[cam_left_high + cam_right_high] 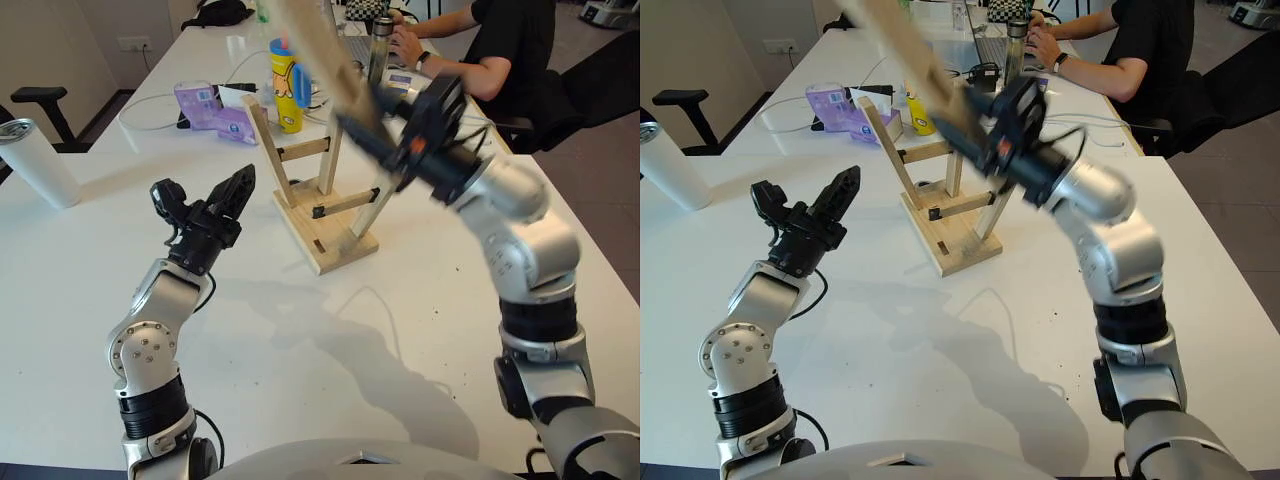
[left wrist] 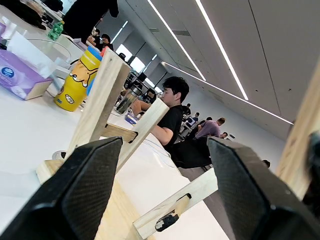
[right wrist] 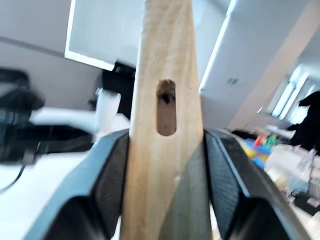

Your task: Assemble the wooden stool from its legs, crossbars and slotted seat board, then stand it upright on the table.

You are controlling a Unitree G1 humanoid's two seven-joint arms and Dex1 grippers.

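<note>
The stool is partly built. Its seat board (image 1: 322,243) lies flat on the table (image 1: 300,340) at the centre of the head view, with several legs (image 1: 271,150) standing up out of it and one crossbar (image 1: 304,150) joining two of them, and another fixed to a leg at one end only. It looks upside down, so turning it upright is yet to be done. At least one more slotted leg (image 3: 165,60) is not yet fitted. The right tool (image 1: 372,118) is clamped on it, and the right arm is raised, holding it slanted above the frame towards the upper middle of the picture. The left arm is bent up from the lower left. The left tool (image 1: 203,186) has its fingers spread wide and empty, and it hangs just left of the frame, apart from it.
</note>
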